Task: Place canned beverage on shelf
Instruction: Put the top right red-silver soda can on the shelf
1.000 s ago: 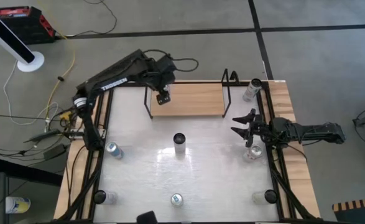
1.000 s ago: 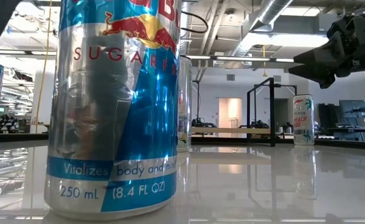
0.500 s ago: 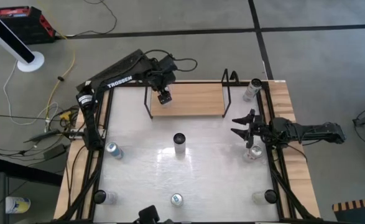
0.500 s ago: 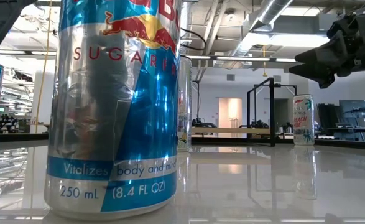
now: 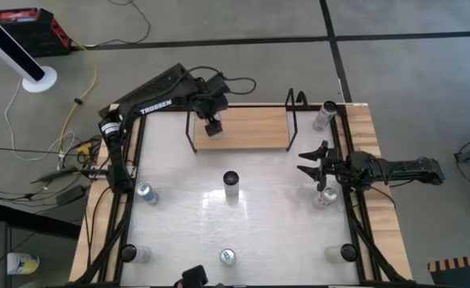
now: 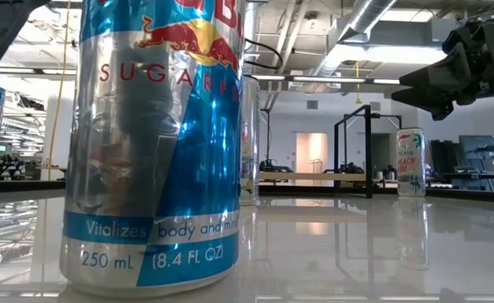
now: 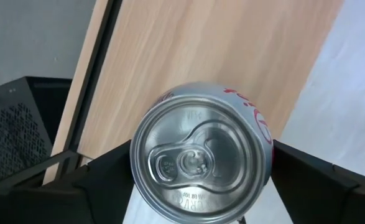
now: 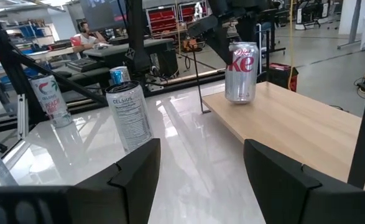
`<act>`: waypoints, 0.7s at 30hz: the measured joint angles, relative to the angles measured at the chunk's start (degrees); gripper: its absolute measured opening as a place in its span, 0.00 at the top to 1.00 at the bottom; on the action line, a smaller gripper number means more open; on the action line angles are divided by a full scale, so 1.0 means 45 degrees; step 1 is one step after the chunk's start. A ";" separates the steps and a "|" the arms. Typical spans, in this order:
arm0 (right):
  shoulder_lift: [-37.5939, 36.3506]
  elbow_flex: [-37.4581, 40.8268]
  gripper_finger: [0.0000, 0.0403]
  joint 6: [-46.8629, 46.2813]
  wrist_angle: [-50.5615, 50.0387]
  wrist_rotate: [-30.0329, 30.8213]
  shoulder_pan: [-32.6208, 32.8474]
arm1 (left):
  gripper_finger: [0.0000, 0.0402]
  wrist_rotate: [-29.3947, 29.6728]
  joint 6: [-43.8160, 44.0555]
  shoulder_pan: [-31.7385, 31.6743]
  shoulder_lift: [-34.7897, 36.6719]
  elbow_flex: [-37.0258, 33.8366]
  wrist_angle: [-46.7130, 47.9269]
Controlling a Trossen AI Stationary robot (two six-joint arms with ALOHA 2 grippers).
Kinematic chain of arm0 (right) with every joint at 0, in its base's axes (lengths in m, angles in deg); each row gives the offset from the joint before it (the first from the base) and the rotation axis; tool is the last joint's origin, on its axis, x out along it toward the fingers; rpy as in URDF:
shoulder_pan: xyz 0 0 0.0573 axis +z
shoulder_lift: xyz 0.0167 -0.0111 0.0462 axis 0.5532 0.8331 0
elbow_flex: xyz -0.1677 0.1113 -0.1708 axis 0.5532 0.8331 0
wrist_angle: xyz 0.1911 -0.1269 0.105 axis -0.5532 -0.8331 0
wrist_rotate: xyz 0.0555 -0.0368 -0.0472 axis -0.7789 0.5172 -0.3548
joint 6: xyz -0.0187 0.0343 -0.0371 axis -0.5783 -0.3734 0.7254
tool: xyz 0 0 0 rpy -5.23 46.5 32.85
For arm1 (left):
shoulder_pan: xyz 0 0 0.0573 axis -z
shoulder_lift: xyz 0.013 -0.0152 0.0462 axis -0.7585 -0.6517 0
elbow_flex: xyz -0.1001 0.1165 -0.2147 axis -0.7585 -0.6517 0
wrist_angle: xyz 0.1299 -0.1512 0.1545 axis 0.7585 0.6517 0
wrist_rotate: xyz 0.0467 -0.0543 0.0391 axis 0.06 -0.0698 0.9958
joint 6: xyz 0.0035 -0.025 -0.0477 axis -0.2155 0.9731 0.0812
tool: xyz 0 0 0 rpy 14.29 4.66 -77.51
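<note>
My left gripper [image 5: 213, 126] is opening around a silver Diet Coke can [image 7: 201, 165] over the left part of the shelf [image 5: 255, 128], a light-wood board in a black wire frame at the table's far side. The right wrist view shows the can [image 8: 240, 71] upright, its bottom at the board [image 8: 294, 124]; whether it rests there or hangs just above, I cannot tell. My right gripper [image 5: 307, 160] is open and empty above the table's right side. My left gripper is letting go of the can's side wall near its top rim [image 7: 140, 163] with its two fingers [image 7: 101, 177], one on each side. The fingers come from above, pointing down. The can stands upright, its tab end up, over the board.
A Celsius can [image 5: 231, 182] stands mid-table. Other cans stand at the left [image 5: 144, 192], near left [image 5: 138, 254], near middle [image 5: 226, 257], near right [image 5: 333, 254], right [image 5: 324, 196] and far right [image 5: 325, 114]. The shelf's black upright ends [image 5: 295, 120] flank the board.
My left gripper has gone down a little over the shelf board, opening around the can, which stays upright.
</note>
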 joint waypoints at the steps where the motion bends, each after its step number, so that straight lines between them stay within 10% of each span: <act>1: -0.0002 0.0000 0.37 0.0000 -0.0017 0.0002 0.0000 | 0.17 0.0001 -0.0002 0.0029 0.0000 0.0000 0.0001; 21: -0.0002 0.0000 0.37 -0.0010 -0.0087 0.0012 0.0000 | 0.11 0.0713 -0.0371 0.0116 0.0024 0.1900 0.1062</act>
